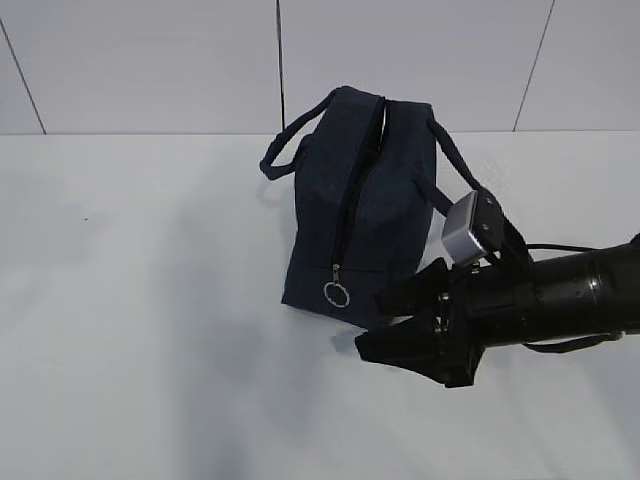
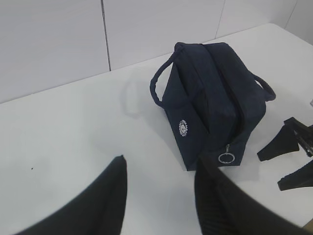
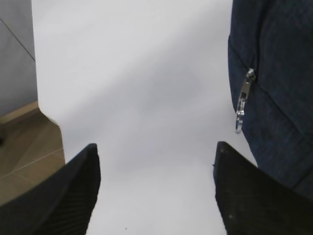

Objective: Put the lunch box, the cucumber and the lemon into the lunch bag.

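1. Centrally, the lunch bag [image 1: 365, 200] stands upright on the white table [image 1: 150, 330], near its far edge, dark navy and boxy, with a loop handle [image 1: 285, 150] on each side.
2. Its zipper [image 1: 355, 190] runs over the top and down the near end, and a metal ring pull [image 1: 337, 293] hangs low on that end; only a thin pale slit shows at the top, so whether anything lies inside cannot be told.
3. From the left wrist view the bag's side panel carries a small round white logo [image 2: 183, 128]; its print is too small to read.
4. From the right wrist view only a strip of the bag [image 3: 274, 88] shows at the right edge, cut off by the frame, with the ring pull [image 3: 240, 110] dangling against the fabric.
5. The table is plain white and matte, bearing a tiny dark speck [image 2: 32, 169]; soft shadows fall to the left of the bag.
6. Behind the table rises a pale panelled wall [image 1: 150, 60] with thin dark seams; in the right wrist view a brownish floor [image 3: 24, 152] shows past the table's edge.
7. The right gripper [image 1: 395, 322] reaches in low from the right, just in front of the bag's near end, its black fingers [image 1: 410, 290] spread apart and holding nothing; a silver camera block [image 1: 465, 235] sits on top of the wrist.
8. The left gripper [image 2: 159, 205] is out of the exterior view; its own camera shows two dark fingers [image 2: 98, 200] parted with only bare table between them, well short of the bag.
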